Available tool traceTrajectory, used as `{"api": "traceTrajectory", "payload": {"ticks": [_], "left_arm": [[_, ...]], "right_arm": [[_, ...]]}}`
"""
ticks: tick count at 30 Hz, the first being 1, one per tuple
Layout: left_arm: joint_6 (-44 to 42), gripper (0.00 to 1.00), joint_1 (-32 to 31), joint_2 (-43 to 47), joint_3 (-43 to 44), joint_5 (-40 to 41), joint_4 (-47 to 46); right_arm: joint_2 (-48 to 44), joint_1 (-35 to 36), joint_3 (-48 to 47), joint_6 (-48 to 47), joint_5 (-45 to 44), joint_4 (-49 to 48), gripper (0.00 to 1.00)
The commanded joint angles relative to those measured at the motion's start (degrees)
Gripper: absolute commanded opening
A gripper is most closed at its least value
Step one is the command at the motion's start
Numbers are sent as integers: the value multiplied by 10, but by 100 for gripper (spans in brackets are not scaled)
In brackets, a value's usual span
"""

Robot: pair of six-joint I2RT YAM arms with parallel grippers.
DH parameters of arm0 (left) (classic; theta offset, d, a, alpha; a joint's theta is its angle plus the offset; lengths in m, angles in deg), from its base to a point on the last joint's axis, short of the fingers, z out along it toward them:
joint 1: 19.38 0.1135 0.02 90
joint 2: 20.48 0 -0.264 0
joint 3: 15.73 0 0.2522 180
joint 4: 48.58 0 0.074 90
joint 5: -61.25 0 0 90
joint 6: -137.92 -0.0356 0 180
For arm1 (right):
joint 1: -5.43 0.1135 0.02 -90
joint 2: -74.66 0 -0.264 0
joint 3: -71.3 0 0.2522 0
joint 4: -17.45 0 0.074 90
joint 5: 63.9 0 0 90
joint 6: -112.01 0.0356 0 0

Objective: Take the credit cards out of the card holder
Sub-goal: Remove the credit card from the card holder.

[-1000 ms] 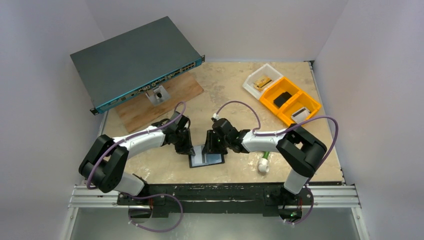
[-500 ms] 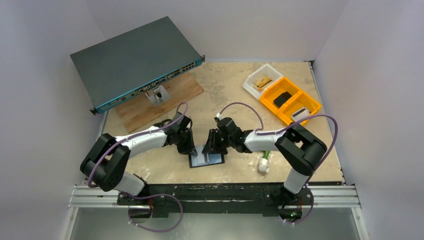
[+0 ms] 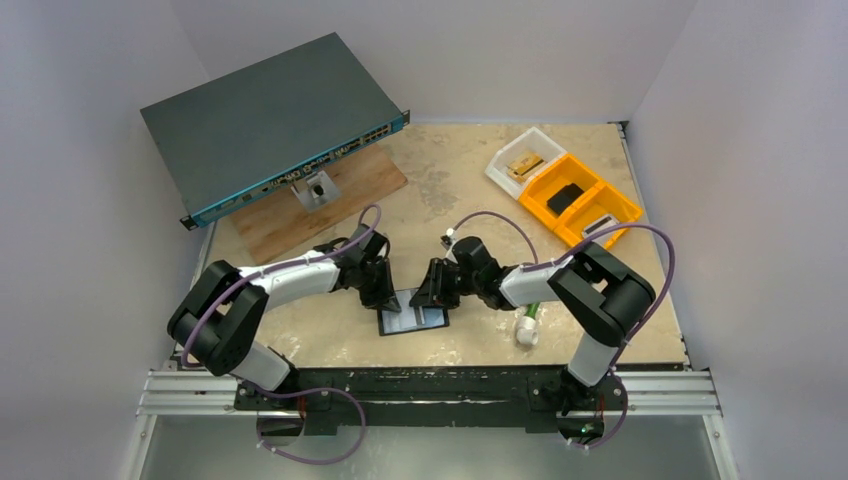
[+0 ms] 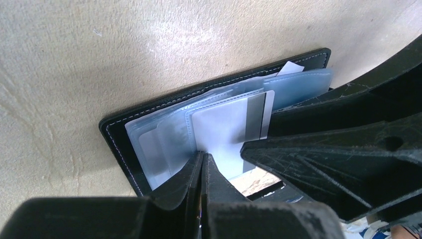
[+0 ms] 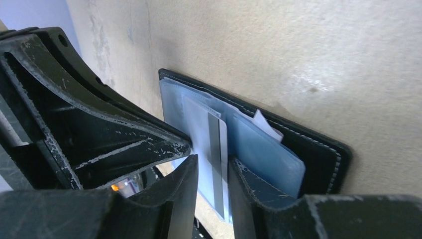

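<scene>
The black, pale-stitched card holder [image 3: 413,320] is laid open at 6 o'clock on the table [image 3: 450,190], with pale blue-grey credit cards [image 4: 224,127] fanned inside. It is pressed by the closed left gripper [image 4: 203,160]. The right gripper [image 5: 213,162] is held slightly parted over a striped card. A black block [image 3: 565,197] is kept in the orange bin [image 3: 608,192] at 2 o'clock.

A dark grey network switch [image 3: 270,125] sits tilted over the far left corner of the beige table [image 3: 450,190], its port edge resting above a plywood board [image 3: 345,195] where a small metal bracket [image 3: 318,187] stands. Toward the far right lies a white tray [image 3: 500,168] holding a tan piece [image 3: 526,162], touching an orange divided tray [image 3: 622,205] with a black block [image 3: 565,197] in one compartment. A small white-and-green cylinder [image 3: 527,330] lies near the table's near edge.
</scene>
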Motion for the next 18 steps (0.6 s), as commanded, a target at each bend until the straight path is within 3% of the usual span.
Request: {"api": "traceTrajectory", "payload": {"ticks": [1,9,18], "left_arm": [[3,0,-5,-31,-16,67,33],[7,0,-5,-32,-13,85,48],[3,0,-4,-33,-10,80,50]], "right_arm": [[5,-26,43,21,45,-60,29],[29,-49,82,81,106,-192,29],[65,-49,88,115,126,-258,26]]}}
